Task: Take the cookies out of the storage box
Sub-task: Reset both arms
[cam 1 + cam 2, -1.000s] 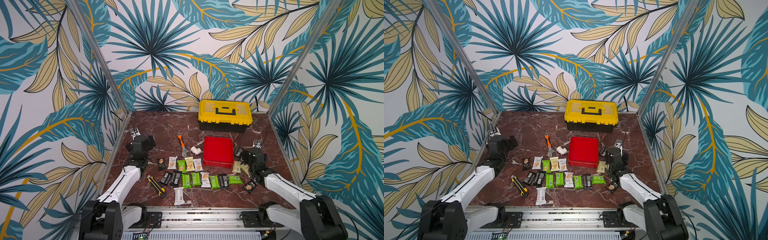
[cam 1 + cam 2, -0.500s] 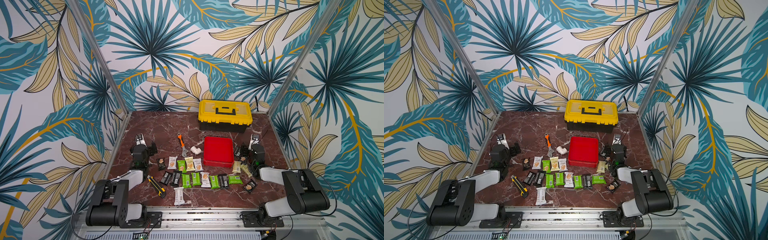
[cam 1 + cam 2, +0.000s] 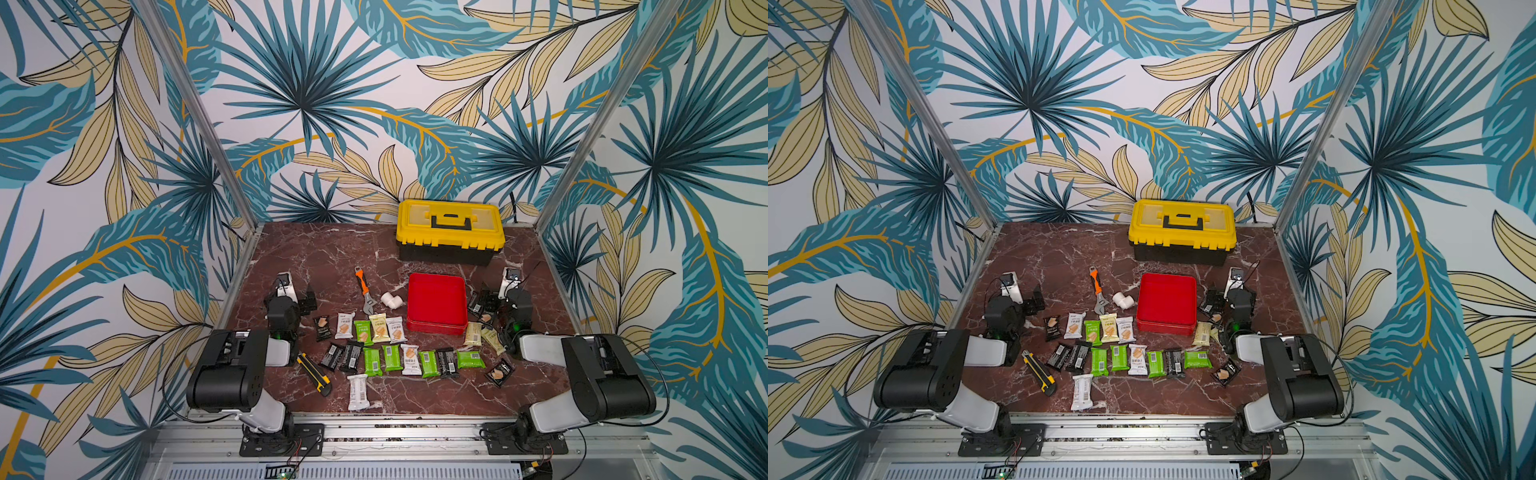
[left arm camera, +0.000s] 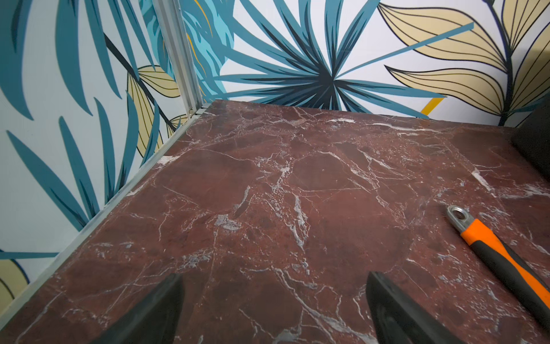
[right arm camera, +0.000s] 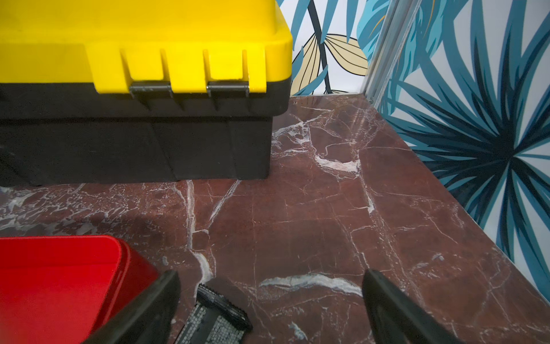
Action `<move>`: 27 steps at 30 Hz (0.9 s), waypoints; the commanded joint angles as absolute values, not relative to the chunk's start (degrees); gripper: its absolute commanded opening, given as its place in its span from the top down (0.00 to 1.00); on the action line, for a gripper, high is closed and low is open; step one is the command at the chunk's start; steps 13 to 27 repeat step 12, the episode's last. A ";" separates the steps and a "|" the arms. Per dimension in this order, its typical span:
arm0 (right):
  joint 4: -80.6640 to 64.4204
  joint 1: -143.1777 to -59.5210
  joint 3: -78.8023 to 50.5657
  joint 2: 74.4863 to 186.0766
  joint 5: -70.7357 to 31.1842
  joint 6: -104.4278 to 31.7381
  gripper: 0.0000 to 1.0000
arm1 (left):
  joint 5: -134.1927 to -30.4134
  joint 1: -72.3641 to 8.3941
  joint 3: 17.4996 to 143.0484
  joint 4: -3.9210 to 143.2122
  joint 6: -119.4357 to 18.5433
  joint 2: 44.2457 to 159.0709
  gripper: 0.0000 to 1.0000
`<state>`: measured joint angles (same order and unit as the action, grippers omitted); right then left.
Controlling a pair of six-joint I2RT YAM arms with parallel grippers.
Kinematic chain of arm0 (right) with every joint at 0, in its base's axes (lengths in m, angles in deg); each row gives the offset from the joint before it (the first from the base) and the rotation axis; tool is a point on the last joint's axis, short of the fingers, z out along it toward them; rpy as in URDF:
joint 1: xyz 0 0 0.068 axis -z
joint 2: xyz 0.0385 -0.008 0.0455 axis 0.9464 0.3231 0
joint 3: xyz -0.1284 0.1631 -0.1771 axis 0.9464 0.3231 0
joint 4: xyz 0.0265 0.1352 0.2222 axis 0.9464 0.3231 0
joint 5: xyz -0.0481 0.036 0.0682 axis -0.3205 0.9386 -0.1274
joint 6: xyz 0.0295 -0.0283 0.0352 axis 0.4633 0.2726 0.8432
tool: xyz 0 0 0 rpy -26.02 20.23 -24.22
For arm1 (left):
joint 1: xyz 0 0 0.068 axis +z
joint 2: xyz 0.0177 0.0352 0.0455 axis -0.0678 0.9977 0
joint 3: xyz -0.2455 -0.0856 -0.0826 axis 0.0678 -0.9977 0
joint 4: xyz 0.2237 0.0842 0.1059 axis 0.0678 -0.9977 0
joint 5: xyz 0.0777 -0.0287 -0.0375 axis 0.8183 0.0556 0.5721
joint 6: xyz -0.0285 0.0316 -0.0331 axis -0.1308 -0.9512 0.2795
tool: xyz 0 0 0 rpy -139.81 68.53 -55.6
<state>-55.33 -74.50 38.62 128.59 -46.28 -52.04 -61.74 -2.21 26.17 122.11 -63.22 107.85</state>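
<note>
Shallow red storage box [image 3: 435,301] sits flat, interior bare. Wrapped cookies [image 3: 392,356], green, white, cream, black, lie in rows before storage box, few beside its right wall.

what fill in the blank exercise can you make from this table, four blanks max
1. No cookies show inside the ____ storage box.
2. The adjustable wrench has a black and ____ handle.
3. The toolbox behind the storage box has a ____ lid.
4. The left gripper and the right gripper both stand ____, holding nothing.

Missing words: red; orange; yellow; open
</note>
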 commanded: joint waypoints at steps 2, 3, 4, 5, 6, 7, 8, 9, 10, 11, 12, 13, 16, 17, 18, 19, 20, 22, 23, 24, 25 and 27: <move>-56.63 -74.31 39.33 128.34 -45.66 -51.67 0.01 | -61.83 -1.60 26.68 124.96 -63.68 107.83 0.00; -56.61 -74.31 39.31 128.34 -45.66 -51.63 0.01 | -61.80 -1.60 26.70 124.92 -63.71 107.87 0.00; -56.42 -74.32 39.20 128.44 -45.54 -51.62 0.00 | -61.81 -1.60 26.60 125.46 -63.80 108.11 0.00; -56.22 -74.23 38.90 128.62 -45.50 -51.62 0.01 | -61.81 -1.60 26.68 125.02 -63.74 107.89 0.00; -55.75 -74.29 38.63 128.78 -45.36 -51.58 0.00 | -61.81 -1.60 26.68 125.17 -63.75 107.99 0.00; -55.45 -74.15 38.46 128.85 -45.14 -51.49 0.00 | -61.81 -1.60 26.68 125.25 -63.80 107.97 0.00; -55.30 -74.06 38.33 128.91 -45.02 -51.47 0.00 | -61.81 -1.61 26.72 125.02 -63.80 107.94 0.00; -55.33 -74.05 38.38 128.87 -44.95 -51.37 0.00 | -61.80 -1.64 26.68 125.14 -63.80 108.01 0.00; -55.38 -74.05 38.45 128.79 -44.87 -51.36 0.00 | -61.81 -1.68 26.73 125.15 -63.80 107.99 0.00; -55.91 -74.07 38.78 128.69 -44.78 -51.63 0.01 | -61.76 -1.61 26.76 125.13 -63.80 107.96 0.00; -56.12 -74.05 38.93 128.57 -44.79 -51.64 0.00 | -61.81 -1.68 26.68 125.15 -63.75 107.97 0.00; -56.12 -74.05 38.93 128.57 -44.79 -51.64 0.00 | -61.81 -1.68 26.68 125.15 -63.75 107.97 0.00; -56.12 -74.05 38.93 128.57 -44.79 -51.64 0.00 | -61.81 -1.68 26.68 125.15 -63.75 107.97 0.00; -56.12 -74.05 38.93 128.57 -44.79 -51.64 0.00 | -61.81 -1.68 26.68 125.15 -63.75 107.97 0.00; -56.12 -74.05 38.93 128.57 -44.79 -51.64 0.00 | -61.81 -1.68 26.68 125.15 -63.75 107.97 0.00; -56.12 -74.05 38.93 128.57 -44.79 -51.64 0.00 | -61.81 -1.68 26.68 125.15 -63.75 107.97 0.00; -56.12 -74.05 38.93 128.57 -44.79 -51.64 0.00 | -61.81 -1.68 26.68 125.15 -63.75 107.97 0.00; -56.12 -74.05 38.93 128.57 -44.79 -51.64 0.00 | -61.81 -1.68 26.68 125.15 -63.75 107.97 0.00; -56.12 -74.05 38.93 128.57 -44.79 -51.64 0.00 | -61.81 -1.68 26.68 125.15 -63.75 107.97 0.00; -56.12 -74.05 38.93 128.57 -44.79 -51.64 0.00 | -61.81 -1.68 26.68 125.15 -63.75 107.97 0.00; -56.12 -74.05 38.93 128.57 -44.79 -51.64 0.00 | -61.81 -1.68 26.68 125.15 -63.75 107.97 0.00; -56.12 -74.05 38.93 128.57 -44.79 -51.64 0.00 | -61.81 -1.68 26.68 125.15 -63.75 107.97 0.00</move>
